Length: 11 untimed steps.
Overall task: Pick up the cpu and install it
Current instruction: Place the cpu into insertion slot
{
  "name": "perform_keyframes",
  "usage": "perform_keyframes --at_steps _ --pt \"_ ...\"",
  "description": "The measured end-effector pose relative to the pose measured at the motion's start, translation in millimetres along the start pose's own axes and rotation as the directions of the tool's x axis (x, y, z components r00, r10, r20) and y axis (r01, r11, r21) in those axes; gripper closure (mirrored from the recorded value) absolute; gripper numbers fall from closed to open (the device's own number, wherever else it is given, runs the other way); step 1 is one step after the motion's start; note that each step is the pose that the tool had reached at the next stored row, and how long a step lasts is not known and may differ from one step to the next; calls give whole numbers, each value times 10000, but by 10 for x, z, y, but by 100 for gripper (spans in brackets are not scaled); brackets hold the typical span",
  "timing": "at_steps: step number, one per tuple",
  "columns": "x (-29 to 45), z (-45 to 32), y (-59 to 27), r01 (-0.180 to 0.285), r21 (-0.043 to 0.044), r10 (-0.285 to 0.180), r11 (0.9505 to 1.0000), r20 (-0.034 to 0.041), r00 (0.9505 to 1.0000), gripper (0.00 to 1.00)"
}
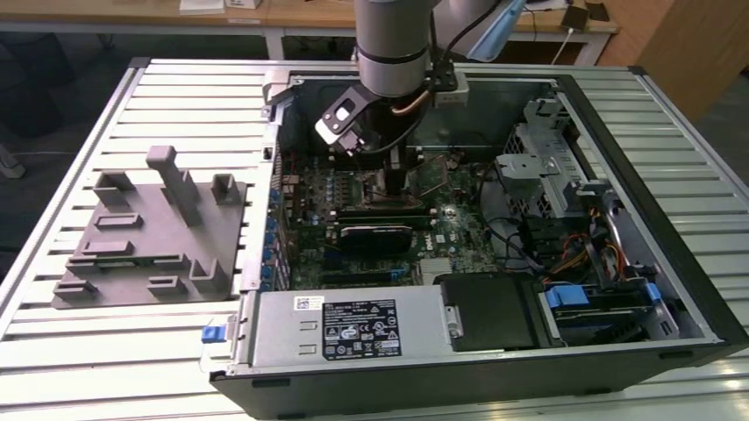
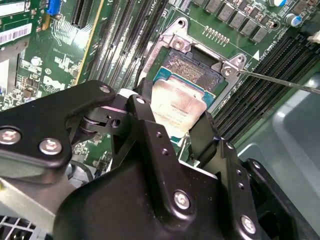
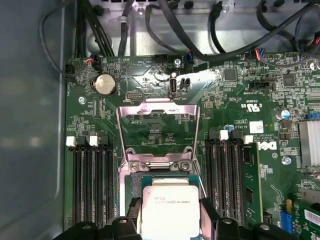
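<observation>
On the exterior view's left, the grey fixture (image 1: 153,237) stands on the slatted table (image 1: 70,123), just beside the open case (image 1: 706,289). My arm (image 1: 392,39) comes down into the far half of that case, over the green board (image 1: 307,230). At the near edge of the case lies the power supply (image 1: 351,329). The drive cage (image 1: 545,167) fills the exterior view's right side.

In the second wrist view my pincer (image 2: 172,112) is clamped on the cpu (image 2: 177,100). One black finger (image 2: 145,117) presses one edge and its partner presses the opposite edge. The chip's silver top faces up, and its pale rim shows at the far side. I hold it right over the socket (image 2: 192,67). It covers the near part, and the field of pins lies bare beyond it. I cannot tell whether the chip already touches those pins or sits just above them. The thin lever (image 2: 280,82) sticks out to the side of the socket.

In the first wrist view the load plate (image 3: 157,125) is swung up and back from the socket, leaving it uncovered. Dark memory slots (image 3: 92,180) flank the socket on both sides. A coin cell (image 3: 105,84) sits on the board beyond the plate.
</observation>
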State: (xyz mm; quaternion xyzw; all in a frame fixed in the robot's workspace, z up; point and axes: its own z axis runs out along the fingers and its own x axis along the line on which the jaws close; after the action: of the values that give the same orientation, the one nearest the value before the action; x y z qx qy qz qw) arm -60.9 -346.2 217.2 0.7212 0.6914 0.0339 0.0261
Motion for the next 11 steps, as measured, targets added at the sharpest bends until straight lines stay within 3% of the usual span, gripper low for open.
perform_keyframes --at_steps 11 --pt "40 89 -11 -2 -1 2 10000 -7 10000 45"
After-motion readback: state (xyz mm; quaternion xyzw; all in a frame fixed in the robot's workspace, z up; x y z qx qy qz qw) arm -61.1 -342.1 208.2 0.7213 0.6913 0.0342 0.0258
